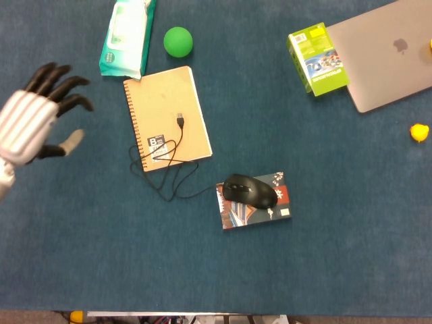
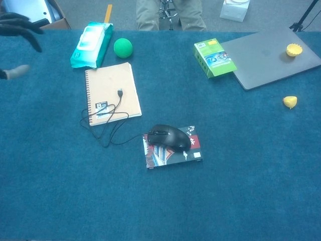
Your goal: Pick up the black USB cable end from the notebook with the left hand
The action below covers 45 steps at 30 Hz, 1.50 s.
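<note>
The left hand (image 1: 30,125) hovers over the blue table (image 1: 324,256), fingers spread wide and holding nothing, well left of the notebook (image 1: 165,101). The black USB plug (image 1: 180,120) lies on the notebook.

Light is even and soft from overhead, shadows faint under the mouse (image 1: 250,190) and ball (image 1: 178,41). No glare on the table (image 1: 324,270). Both views are slightly grainy; the left hand (image 1: 30,121) and its fingers (image 2: 20,24) are motion-blurred
</note>
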Each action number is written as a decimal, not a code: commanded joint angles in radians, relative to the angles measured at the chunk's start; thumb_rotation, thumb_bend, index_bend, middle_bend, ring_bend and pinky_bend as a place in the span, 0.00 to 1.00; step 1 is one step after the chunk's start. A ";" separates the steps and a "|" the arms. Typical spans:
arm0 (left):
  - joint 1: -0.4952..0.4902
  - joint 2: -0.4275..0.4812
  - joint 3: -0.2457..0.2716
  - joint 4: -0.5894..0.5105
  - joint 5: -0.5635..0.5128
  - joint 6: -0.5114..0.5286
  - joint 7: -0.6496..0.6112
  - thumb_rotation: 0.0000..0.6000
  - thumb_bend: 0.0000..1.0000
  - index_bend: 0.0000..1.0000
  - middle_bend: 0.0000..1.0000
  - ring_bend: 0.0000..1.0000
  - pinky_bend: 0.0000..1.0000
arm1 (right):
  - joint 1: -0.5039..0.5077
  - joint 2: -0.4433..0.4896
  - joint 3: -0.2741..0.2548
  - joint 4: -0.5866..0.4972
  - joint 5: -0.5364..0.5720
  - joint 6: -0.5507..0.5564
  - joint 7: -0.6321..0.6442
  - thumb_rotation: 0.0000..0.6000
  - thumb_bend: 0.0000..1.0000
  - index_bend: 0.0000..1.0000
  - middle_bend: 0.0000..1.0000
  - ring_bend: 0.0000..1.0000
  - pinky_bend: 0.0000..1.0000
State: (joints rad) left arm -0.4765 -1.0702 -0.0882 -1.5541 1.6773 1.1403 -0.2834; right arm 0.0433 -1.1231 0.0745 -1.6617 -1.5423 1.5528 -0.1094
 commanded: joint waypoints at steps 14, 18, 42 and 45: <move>-0.269 -0.228 0.086 0.361 0.222 -0.088 -0.116 1.00 0.37 0.36 0.18 0.06 0.02 | 0.006 -0.001 0.002 -0.035 0.016 -0.014 -0.055 1.00 0.41 0.57 0.47 0.38 0.45; -0.312 -0.265 0.111 0.413 0.256 -0.093 -0.086 1.00 0.37 0.33 0.18 0.05 0.02 | 0.006 -0.001 0.002 -0.041 0.021 -0.016 -0.064 1.00 0.41 0.57 0.47 0.38 0.45; -0.480 -0.453 0.213 0.682 0.272 -0.155 -0.057 1.00 0.37 0.34 0.17 0.05 0.02 | -0.001 0.003 0.008 -0.064 0.054 -0.016 -0.099 1.00 0.41 0.57 0.47 0.38 0.45; -0.494 -0.470 0.218 0.704 0.265 -0.162 -0.065 1.00 0.37 0.34 0.16 0.04 0.02 | 0.000 0.002 0.008 -0.062 0.059 -0.019 -0.099 1.00 0.41 0.57 0.47 0.38 0.45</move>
State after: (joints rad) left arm -0.9652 -1.5344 0.1266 -0.8567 1.9458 0.9818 -0.3443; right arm 0.0429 -1.1205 0.0827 -1.7243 -1.4836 1.5340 -0.2085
